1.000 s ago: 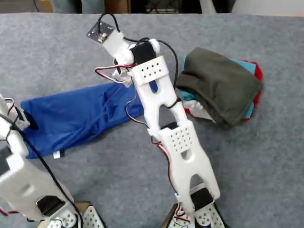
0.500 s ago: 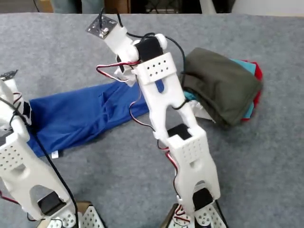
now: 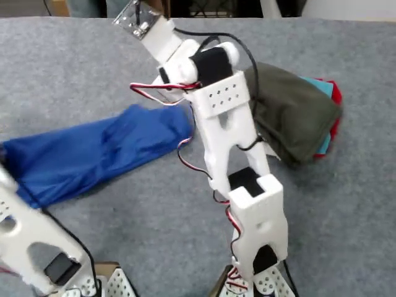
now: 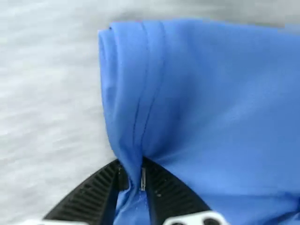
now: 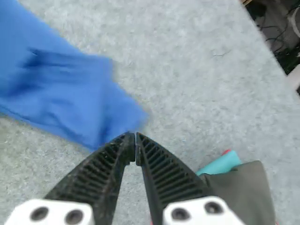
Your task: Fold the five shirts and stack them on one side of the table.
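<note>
I've got the grey table under both arms. The blue shirt lies stretched across its left half, one end near the right arm and the other bunched by the left arm. The stack of folded shirts sits just beyond the right arm, olive on top with teal and red edges beneath. The left gripper is clenched on 1 fold of the shirt. The right gripper has its jaws pressed together, and it is raised clear of the shirt.
</note>
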Motion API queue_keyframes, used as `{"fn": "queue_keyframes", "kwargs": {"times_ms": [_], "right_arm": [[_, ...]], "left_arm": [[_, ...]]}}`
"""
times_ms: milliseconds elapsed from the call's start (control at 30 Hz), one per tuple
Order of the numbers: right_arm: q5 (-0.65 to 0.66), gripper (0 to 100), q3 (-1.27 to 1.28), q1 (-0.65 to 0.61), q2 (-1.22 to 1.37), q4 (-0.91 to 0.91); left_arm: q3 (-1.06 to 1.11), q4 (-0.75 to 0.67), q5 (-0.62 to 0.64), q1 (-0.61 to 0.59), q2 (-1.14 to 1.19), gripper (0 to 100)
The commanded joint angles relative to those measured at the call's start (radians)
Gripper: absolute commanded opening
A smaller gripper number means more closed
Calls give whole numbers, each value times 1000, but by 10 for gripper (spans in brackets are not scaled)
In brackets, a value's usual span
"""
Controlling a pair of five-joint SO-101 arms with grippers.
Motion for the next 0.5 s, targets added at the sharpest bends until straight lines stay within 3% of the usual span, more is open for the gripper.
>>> {"fn": "queue_keyframes", "kwargs": {"times_ms": [0, 200, 467], "right_arm": [[-5, 15, 2, 31, -87, 5], [-3, 15, -2, 72, -97, 5], [-5, 15, 2, 137, -148, 5]], "left_arm": [[-134, 18, -71, -88, 0, 29], [-191, 64, -54, -53, -9, 29], [-24, 66, 199, 173, -72, 28]]}}
